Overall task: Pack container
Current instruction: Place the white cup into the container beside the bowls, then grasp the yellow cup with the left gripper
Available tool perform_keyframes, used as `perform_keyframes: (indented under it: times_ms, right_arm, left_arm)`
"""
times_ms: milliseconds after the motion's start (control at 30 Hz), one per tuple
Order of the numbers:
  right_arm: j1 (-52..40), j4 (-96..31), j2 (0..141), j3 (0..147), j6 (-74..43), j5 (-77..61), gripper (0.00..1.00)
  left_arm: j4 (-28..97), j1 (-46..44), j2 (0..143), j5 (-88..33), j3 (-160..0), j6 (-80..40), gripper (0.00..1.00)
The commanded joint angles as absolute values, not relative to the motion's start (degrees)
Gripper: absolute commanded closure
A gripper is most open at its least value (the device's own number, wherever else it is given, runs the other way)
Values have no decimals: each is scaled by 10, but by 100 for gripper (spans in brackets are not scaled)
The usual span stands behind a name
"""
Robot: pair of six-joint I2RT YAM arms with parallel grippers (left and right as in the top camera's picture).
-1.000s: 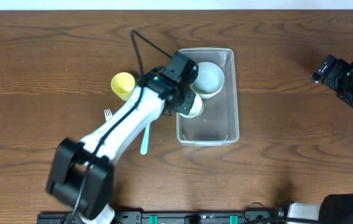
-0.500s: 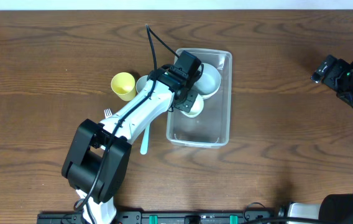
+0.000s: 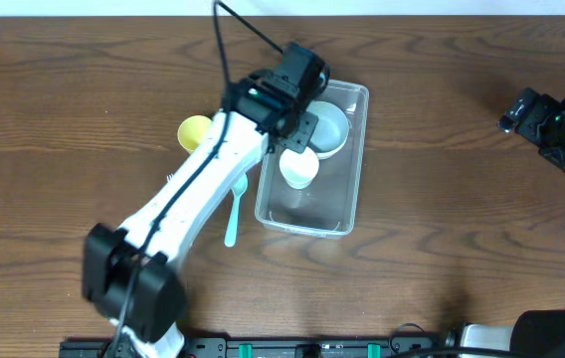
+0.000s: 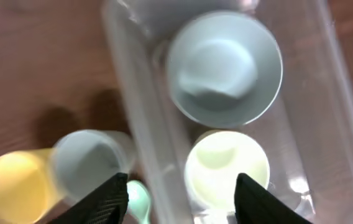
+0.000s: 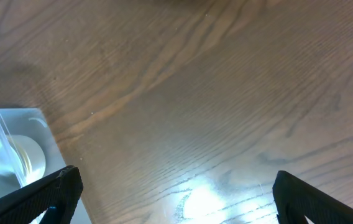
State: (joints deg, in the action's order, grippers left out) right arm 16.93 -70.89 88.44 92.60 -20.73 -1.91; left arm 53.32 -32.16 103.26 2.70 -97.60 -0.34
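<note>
The clear container lies mid-table, tilted a little. Inside it are a pale round bowl at the far end and a pale green cup standing upright beside it. My left gripper hovers above the container's left wall, open and holding nothing. In the left wrist view the fingers straddle that wall, with the cup and the bowl below. My right gripper is far right, open and empty.
A yellow cup stands left of the container, and a pale blue cup sits beside it under my left arm. A teal spoon lies by the container's left side. The container's corner shows at the left of the right wrist view.
My left gripper has opened and let go of the pale green cup, which now stands in the container. The container has slid to the left and the left gripper has drawn back.
</note>
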Motion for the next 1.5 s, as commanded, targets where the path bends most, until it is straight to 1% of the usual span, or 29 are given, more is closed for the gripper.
perform_keyframes:
  times_ms: [0,67,200,267,400,533,733,800,867,933,967,1000,1200,1367,1467]
  right_arm:
    - [172,-710,885,925,-201,-19,1]
    - [172,-710,885,925,-201,-19,1]
    - [172,-710,885,925,-201,-19,1]
    - [172,-710,885,925,-201,-19,1]
    - [172,-710,885,925,-201,-19,1]
    - [172,-710,885,925,-201,-19,1]
    - [172,-710,885,925,-201,-19,1]
    - [172,-710,885,925,-201,-19,1]
    - [172,-710,885,925,-201,-19,1]
    - [172,-710,885,925,-201,-19,1]
    - [172,-710,885,925,-201,-19,1]
    - [172,-710,885,925,-201,-19,1]
    - [172,-710,885,925,-201,-19,1]
    - [172,-710,885,925,-201,-19,1]
    - [172,-710,885,925,-201,-19,1]
  left_arm:
    - [575,-296,1002,94,-989,-14,44]
    - [601,-270,1004,103,-985,-22,44]
    - [623,-186,1020,90,-963,-68,44]
    - [615,-138,1035,38,-953,-69,44]
    - [596,-73,1073,-37,-945,-69,44]
    - [586,-38,1121,-46,-944,-70,44]
    - [577,-19,1170,-46,-944,-70,44]
    - [576,-19,1180,-45,-944,-69,47]
    - [575,-19,1188,-45,-944,-69,57]
    - [573,-19,1193,-45,-944,-69,75]
    - [573,-19,1193,-45,-944,-64,87]
    - [573,-19,1192,-45,-945,-60,94]
    - [584,-19,1153,-14,-963,-56,94]
    - [595,-24,1066,-13,-976,-50,94]
    - [609,-42,1008,-25,-976,-48,94]
